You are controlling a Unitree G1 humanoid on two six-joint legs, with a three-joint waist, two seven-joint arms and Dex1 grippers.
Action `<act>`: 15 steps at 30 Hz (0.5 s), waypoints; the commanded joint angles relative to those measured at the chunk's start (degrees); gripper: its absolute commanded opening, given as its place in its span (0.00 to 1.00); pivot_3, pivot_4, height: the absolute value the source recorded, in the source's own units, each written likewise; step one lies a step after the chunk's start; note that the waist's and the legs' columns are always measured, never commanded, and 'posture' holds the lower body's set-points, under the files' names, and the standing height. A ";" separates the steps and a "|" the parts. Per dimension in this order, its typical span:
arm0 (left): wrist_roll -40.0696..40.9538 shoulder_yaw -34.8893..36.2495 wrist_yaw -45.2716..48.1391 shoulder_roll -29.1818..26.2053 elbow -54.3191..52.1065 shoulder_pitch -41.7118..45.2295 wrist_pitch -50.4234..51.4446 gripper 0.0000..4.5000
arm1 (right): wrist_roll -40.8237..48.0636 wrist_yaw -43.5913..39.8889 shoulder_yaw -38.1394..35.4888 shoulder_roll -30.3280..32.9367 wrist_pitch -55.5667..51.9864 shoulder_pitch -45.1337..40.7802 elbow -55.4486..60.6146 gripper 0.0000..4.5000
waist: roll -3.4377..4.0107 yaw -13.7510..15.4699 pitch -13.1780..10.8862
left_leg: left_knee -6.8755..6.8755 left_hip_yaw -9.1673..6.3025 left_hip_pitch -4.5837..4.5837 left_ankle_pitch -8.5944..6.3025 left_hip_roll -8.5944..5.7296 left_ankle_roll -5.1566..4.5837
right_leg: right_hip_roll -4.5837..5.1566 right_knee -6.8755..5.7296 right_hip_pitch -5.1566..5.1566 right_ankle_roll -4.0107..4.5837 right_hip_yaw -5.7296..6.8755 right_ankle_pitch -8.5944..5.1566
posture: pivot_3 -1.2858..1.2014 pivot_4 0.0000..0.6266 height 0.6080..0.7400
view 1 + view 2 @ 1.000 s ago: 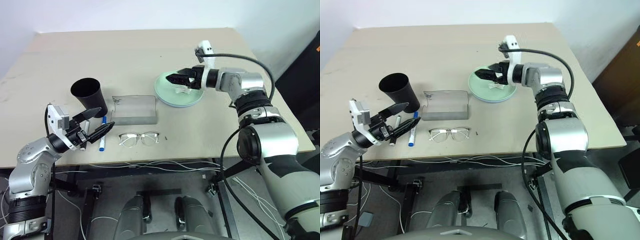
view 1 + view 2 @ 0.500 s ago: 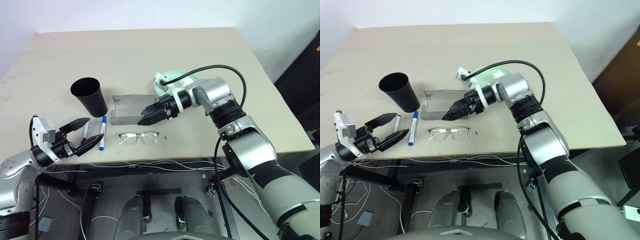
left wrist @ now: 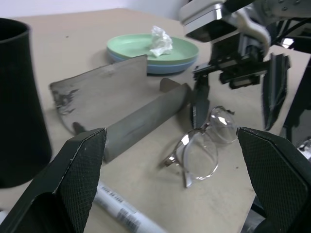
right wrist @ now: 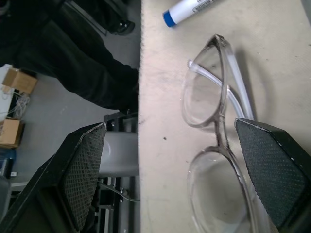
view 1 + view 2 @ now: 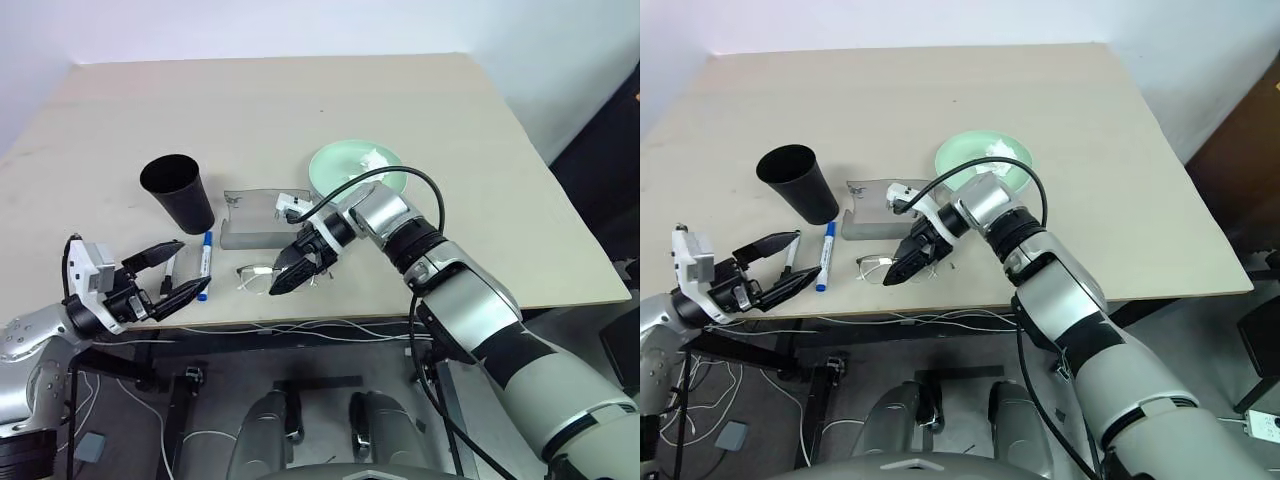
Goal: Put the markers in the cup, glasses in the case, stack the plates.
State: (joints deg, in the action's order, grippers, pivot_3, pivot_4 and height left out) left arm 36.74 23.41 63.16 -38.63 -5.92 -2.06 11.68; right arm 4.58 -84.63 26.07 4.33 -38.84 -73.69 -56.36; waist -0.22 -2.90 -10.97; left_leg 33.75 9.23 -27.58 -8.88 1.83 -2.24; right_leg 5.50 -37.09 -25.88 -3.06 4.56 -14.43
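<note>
The glasses (image 4: 218, 131) lie near the table's front edge, in front of the open grey case (image 5: 255, 218). My right gripper (image 5: 288, 272) is open and angled down over them, one finger on each side of the frame. To the left, the blue-capped marker (image 5: 205, 262) and the black-capped marker (image 5: 170, 268) lie side by side in front of the black cup (image 5: 180, 192). My left gripper (image 5: 195, 264) hangs open at the front left edge and points at the markers, holding nothing. The mint green plate (image 3: 141, 46) rests on the light blue plate (image 3: 163, 67).
A crumpled white tissue (image 5: 375, 158) sits in the green plate. The case's lid (image 3: 104, 92) stands tilted up behind its tray. Cables hang below the front edge of the table (image 5: 300, 110).
My right gripper swung from the plates, past the case, down to the glasses. My left gripper drew back a little toward the front left edge. Both stayed open.
</note>
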 commanded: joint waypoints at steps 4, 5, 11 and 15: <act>-0.22 0.53 -0.50 0.12 -1.83 -0.30 -1.79 1.00 | -1.97 -0.41 -1.60 -1.43 2.88 -3.06 -1.88 0.91 | -0.18 -0.23 0.11 | -0.33 0.07 0.00 0.05 0.00 0.08 | 0.02 0.00 -0.19 0.02 -0.02 -0.01 | 0.52 0.24 1.00; -0.26 0.44 -0.57 0.20 -1.76 -0.28 -1.92 1.00 | -2.15 -0.50 -1.78 -1.59 3.09 -3.16 -2.00 0.88 | -0.19 -0.31 0.11 | -0.39 0.07 0.00 0.09 0.00 0.14 | 0.02 0.00 -0.23 0.02 -0.02 -0.01 | 0.52 0.24 1.00; -0.55 -0.20 -0.70 0.73 -1.32 -0.17 -2.51 1.00 | -3.66 -0.80 -1.42 -3.02 3.98 -3.02 -1.90 0.58 | -0.20 -1.25 0.12 | -0.49 0.04 0.00 0.27 0.01 0.43 | 0.04 0.00 -0.26 0.00 -0.10 0.04 | 0.52 0.24 1.00; -0.59 -0.23 -0.88 0.82 -1.36 -0.24 -2.80 1.00 | -4.75 0.19 -1.53 -4.03 4.56 -2.97 -2.31 0.58 | -0.21 -1.29 0.12 | -0.49 0.03 0.01 0.27 0.02 0.43 | 0.02 -0.04 -0.29 0.00 -0.12 0.06 | 0.52 0.24 1.00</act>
State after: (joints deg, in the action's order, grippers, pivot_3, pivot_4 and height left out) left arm 36.13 22.75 62.28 -37.85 -5.90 -2.12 10.19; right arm 0.07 -84.65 25.35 1.06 -35.04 -75.01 -58.81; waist -0.43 -4.18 -10.85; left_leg 33.25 9.25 -27.56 -8.60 1.85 -1.80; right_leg 5.52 -37.14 -26.18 -3.06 4.43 -14.37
